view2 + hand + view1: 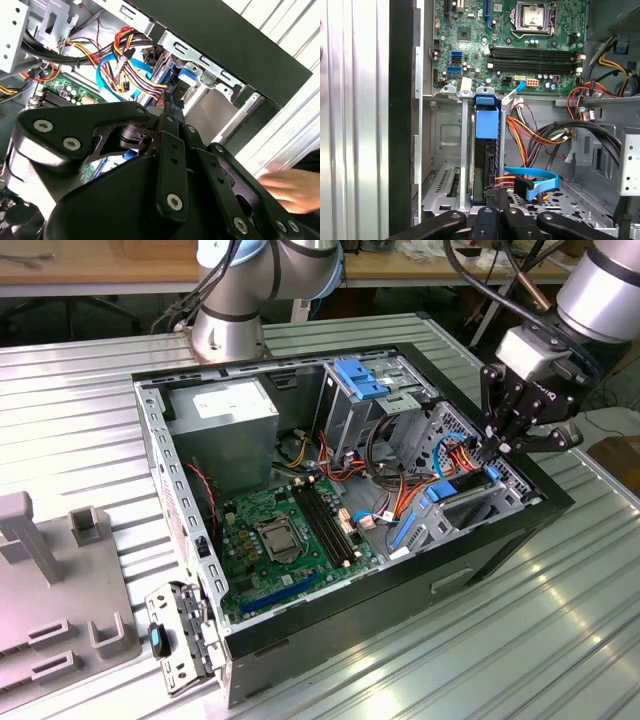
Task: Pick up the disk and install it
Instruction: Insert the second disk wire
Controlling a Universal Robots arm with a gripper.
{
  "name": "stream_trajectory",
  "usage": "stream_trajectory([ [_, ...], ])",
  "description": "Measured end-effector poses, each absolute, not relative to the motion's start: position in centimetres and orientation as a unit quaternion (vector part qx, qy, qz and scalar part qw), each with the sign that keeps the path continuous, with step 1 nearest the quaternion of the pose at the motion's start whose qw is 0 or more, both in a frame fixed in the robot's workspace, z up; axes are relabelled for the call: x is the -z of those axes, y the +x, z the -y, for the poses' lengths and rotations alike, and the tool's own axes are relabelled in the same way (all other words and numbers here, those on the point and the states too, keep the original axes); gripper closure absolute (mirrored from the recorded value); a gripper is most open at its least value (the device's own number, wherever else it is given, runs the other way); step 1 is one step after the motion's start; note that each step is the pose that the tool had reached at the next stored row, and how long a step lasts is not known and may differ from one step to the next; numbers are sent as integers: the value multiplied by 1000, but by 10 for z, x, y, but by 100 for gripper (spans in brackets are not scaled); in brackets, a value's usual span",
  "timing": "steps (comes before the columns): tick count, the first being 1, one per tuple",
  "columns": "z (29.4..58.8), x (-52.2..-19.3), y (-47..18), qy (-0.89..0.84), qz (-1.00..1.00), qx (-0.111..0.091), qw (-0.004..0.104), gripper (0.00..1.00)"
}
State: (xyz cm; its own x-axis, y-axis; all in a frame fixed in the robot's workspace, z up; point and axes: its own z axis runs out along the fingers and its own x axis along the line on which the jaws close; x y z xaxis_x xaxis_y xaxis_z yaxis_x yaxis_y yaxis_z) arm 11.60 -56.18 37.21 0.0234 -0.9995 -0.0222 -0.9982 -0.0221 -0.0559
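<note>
We judge the disk (485, 165), standing edge-up in its drive cage (445, 185), rigid, dense and shock-sensitive, best held by its blue carrier; the hand (492, 200) is not gripping it.

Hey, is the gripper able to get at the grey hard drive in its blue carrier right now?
Probably yes: the gripper sits directly at the grey hard drive in its blue carrier, standing in the drive cage, nothing between.

Cage (465, 165) and gripper (491, 196) hide most of disk (486, 150).
</note>
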Motion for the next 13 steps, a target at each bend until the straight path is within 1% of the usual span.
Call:
stream_trajectory([
  [7, 562, -388, 116, -715, -699, 12, 28, 89],
  [8, 558, -390, 112, -715, -699, 12, 28, 70],
  [9, 547, -390, 110, -715, -699, 12, 27, 70],
  [11, 540, -390, 104, -715, -699, 14, 26, 70],
  [12, 526, -387, 104, -715, -699, 19, 20, 70],
  [13, 526, -386, 104, -715, -698, 23, 16, 70],
])
